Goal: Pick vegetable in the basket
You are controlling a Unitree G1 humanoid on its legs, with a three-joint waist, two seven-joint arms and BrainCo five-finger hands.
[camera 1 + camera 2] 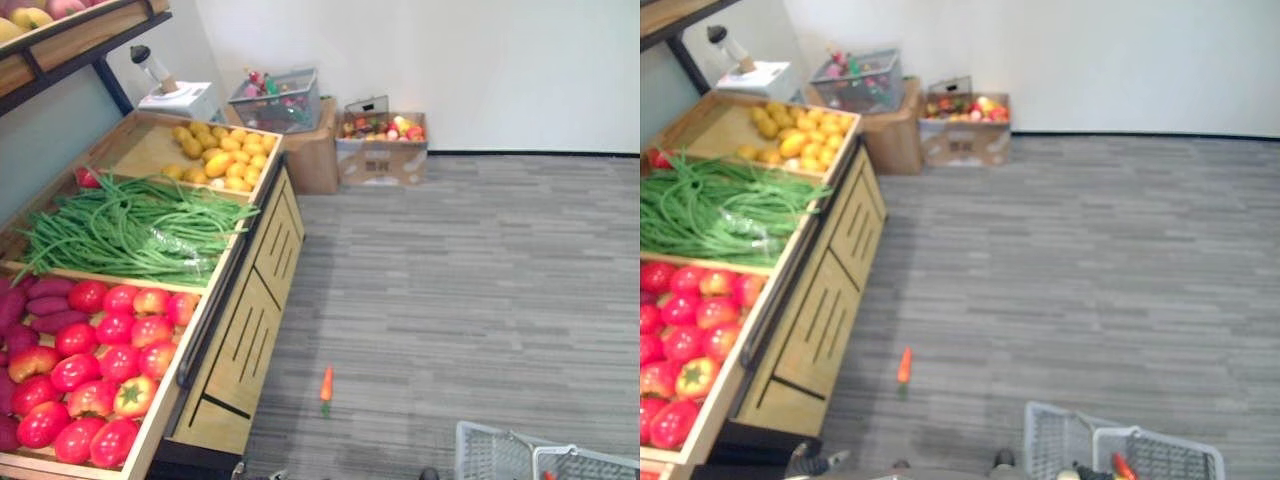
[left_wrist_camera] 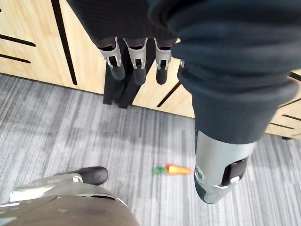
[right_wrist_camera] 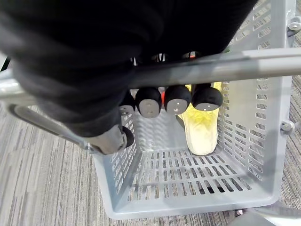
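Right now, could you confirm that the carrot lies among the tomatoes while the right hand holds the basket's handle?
Not quite: the carrot lies on the floor beside the stand, not among the tomatoes, as the left eye view shows. The right hand does hold the basket's handle.

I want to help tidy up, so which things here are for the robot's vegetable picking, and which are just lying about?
For the job: basket, held at its handle by the right hand; pale leafy vegetable inside it; open left hand; green beans and tomatoes on the stand; maybe the carrot on the floor.
Just lying about: cardboard box and grey crate by the wall.
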